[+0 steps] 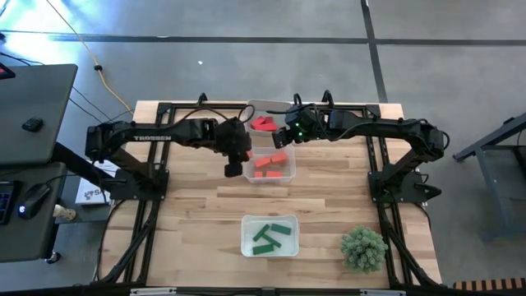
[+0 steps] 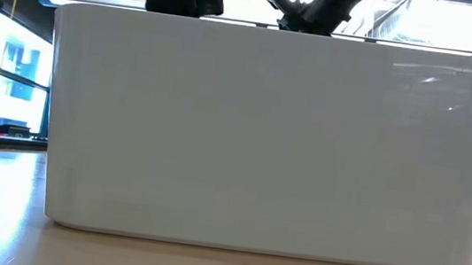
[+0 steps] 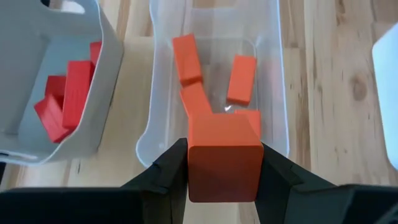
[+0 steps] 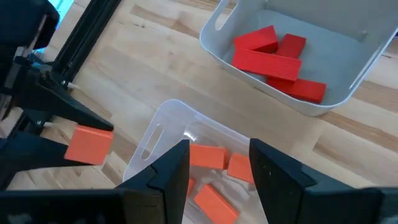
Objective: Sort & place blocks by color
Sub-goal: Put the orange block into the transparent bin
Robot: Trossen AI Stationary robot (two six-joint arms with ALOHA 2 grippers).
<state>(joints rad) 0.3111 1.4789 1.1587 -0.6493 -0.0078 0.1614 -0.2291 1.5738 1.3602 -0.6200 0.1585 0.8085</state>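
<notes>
My left gripper (image 3: 224, 152) is shut on an orange-red block (image 3: 224, 168), held in the air at the left end of a clear tray (image 1: 289, 171) where several more orange-red blocks (image 3: 186, 57) lie flat. The right wrist view shows this held block (image 4: 90, 144) too. My right gripper (image 4: 217, 158) hovers open above the same tray, nothing between its fingers. Crimson-pink blocks (image 4: 273, 53) lie in a white tray (image 4: 217, 46) beyond it. Green blocks (image 1: 269, 237) lie in a third tray near the front edge. My left gripper pinches the orange-red block by two opposite sides (image 3: 194, 158) between its two fingers. The fingers slant down toward the clear tray. The block is lifted clear, one square end face (image 3: 225, 177) turned toward the wrist camera.
A bushy green plant (image 1: 363, 248) stands at the front right of the table. In the low view a white tray wall (image 2: 271, 137) blocks nearly everything. Bare wood (image 1: 189, 214) lies to the left of the green tray.
</notes>
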